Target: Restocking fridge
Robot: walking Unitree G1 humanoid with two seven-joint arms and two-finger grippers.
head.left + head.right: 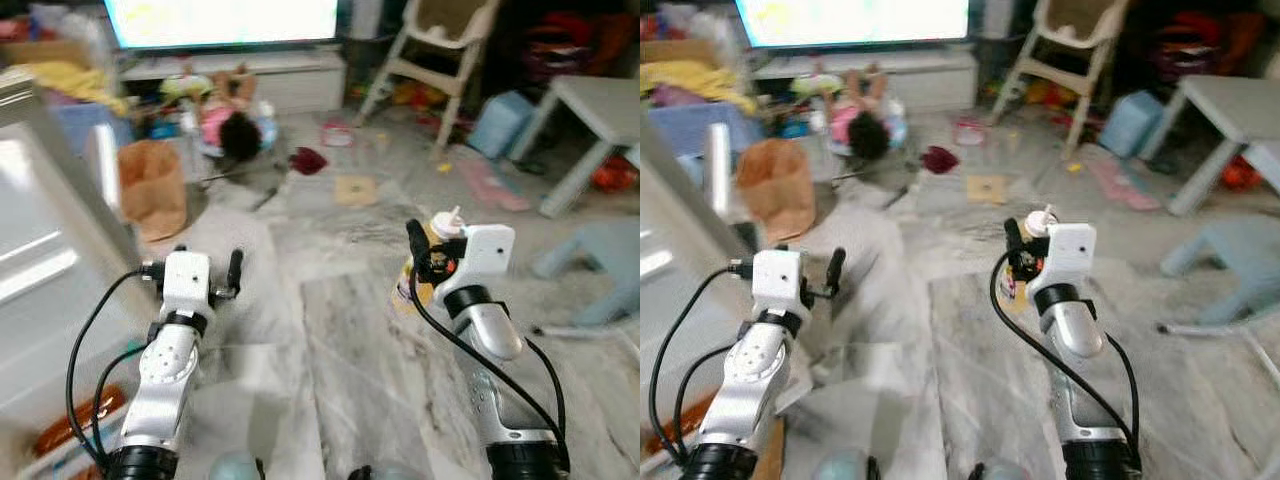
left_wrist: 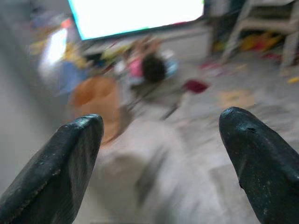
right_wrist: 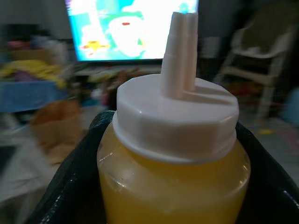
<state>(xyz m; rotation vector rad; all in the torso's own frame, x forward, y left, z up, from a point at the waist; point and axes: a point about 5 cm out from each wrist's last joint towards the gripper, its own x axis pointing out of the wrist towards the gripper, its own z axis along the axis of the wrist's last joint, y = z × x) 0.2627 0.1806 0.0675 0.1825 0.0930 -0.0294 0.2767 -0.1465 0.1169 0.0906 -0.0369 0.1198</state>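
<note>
My right gripper [image 1: 437,252] is shut on a yellow squeeze bottle [image 3: 174,184] with a white nozzle cap [image 3: 177,112], held upright at chest height over the marble floor. Black fingers [image 3: 74,182] press the bottle on both sides. Raised on the left, my left gripper [image 2: 161,123] is open with nothing between its fingertips [image 2: 74,140]. It hangs close to a pale fridge door [image 1: 45,250] at the left edge. Orange packets [image 1: 75,425] lie low by that door.
A brown paper bag [image 1: 152,185] stands on the floor ahead left, with a child and toys [image 1: 228,125] behind it. A lit TV [image 1: 225,20], a high chair [image 1: 440,50], a grey table [image 1: 600,110] and a blue stool [image 1: 605,255] ring the marble floor [image 1: 340,330].
</note>
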